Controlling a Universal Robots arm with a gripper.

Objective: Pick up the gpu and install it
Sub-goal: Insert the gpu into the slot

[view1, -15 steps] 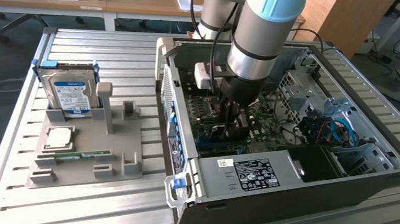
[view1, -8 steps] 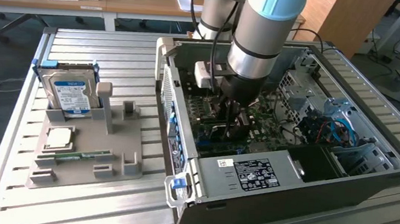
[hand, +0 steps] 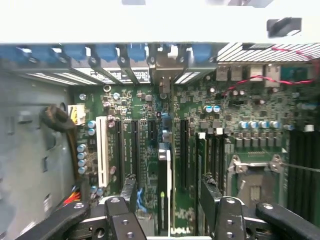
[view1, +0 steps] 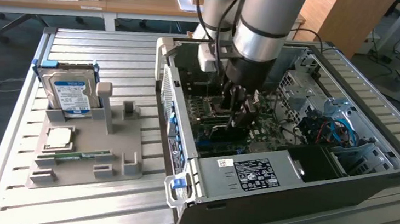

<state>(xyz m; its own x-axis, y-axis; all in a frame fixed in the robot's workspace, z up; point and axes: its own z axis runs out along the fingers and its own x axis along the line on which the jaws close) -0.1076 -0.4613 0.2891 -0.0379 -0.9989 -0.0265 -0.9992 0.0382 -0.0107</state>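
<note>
Gripper (hand: 167, 212) fingers (hand: 129, 192) spread wide, holding nothing, straddling the gpu (hand: 163, 190), which stands edge-on in a motherboard (hand: 260, 150) slot inside the pc case (view1: 303, 188); card appears placed and released, full seating not verifiable.

Open computer case (view1: 252, 177) on slatted metal table (view1: 102, 212), toward its far right edge. Grey holder tray (view1: 86, 145) near left edge: blue-labelled hard drive (view1: 73, 94) upright at tray's back, processor chip (view1: 59, 138) flat, green memory stick (view1: 74, 156) near front. Wooden desk (view1: 122, 0) behind.
</note>
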